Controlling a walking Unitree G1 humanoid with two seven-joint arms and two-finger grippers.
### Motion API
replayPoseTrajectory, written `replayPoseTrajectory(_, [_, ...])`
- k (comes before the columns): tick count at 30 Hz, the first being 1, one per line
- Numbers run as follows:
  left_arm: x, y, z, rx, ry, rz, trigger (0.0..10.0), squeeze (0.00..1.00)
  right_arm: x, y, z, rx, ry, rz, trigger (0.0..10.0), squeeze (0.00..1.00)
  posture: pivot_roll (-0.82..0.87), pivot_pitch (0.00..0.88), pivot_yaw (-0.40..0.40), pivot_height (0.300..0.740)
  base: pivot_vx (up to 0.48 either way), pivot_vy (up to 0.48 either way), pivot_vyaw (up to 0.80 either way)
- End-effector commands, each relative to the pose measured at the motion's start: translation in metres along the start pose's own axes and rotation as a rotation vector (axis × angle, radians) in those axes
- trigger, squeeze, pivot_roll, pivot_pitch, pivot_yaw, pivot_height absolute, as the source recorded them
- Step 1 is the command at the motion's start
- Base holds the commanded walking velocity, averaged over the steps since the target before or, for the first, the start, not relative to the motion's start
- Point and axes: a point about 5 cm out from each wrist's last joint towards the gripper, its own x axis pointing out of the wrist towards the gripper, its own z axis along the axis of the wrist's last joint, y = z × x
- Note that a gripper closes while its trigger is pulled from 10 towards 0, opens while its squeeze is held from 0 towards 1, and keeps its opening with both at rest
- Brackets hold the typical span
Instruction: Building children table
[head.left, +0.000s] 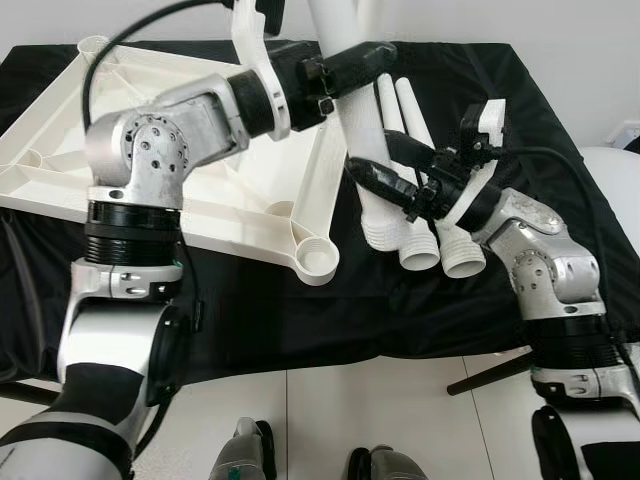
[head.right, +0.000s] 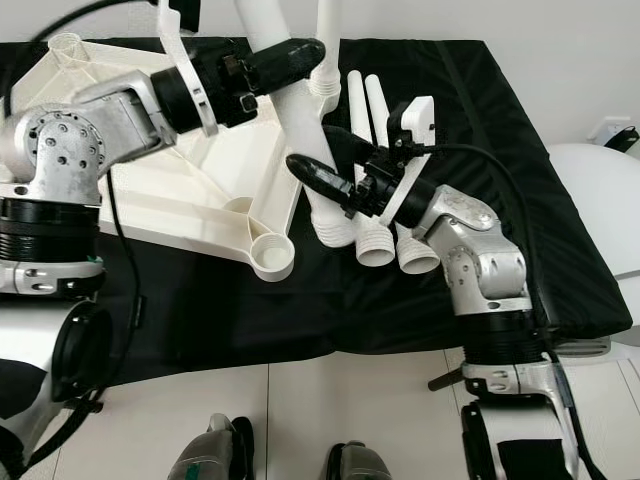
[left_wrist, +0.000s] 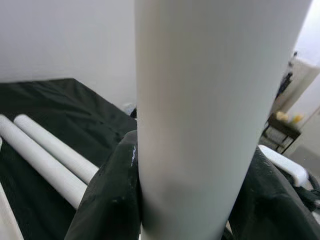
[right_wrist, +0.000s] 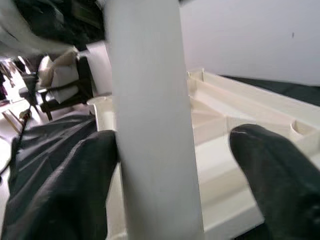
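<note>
Left gripper (head.left: 352, 62) around smooth white table leg (head.left: 352, 130)

White table legs (head.left: 415, 180) and cream tabletop (head.left: 120, 130) on a black cloth (head.left: 300, 310).

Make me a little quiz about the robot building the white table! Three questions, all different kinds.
1. True or false: the left gripper is shut on the raised white leg.
2. How many white legs lie loose on the black cloth? A) one B) two C) five
3. Fill in: the table top lies upside down, and its near corner has a round ____ for a leg.

Key
1. True; in the left wrist view both fingers press the leg.
2. B.
3. Socket. The right gripper is open around the same leg, one finger touching.
</note>
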Motion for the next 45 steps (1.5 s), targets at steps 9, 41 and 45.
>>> replayPoseTrajectory(9, [0.008, -0.021, -0.007, 0.09, 0.035, -0.132, 10.0, 0.0, 0.008, -0.012, 0.007, -0.009, 0.11, -0.045, 10.0, 0.0, 0.01, 0.179, -0.031, 0.74, 0.0, 0.0, 0.0])
replayPoseTrajectory(41, [0.01, -0.031, -0.022, 0.119, 0.081, -0.189, 10.0, 0.0, 0.03, -0.012, 0.025, -0.129, 0.291, 0.095, 10.0, 0.0, 0.0, 0.179, -0.036, 0.74, 0.0, 0.0, 0.0])
replayPoseTrajectory(45, [0.011, -0.032, -0.021, 0.122, 0.081, -0.19, 10.0, 0.0, 0.029, -0.014, 0.027, -0.124, 0.293, 0.092, 10.0, 1.0, 0.0, 0.173, -0.036, 0.74, 0.0, 0.0, 0.0])
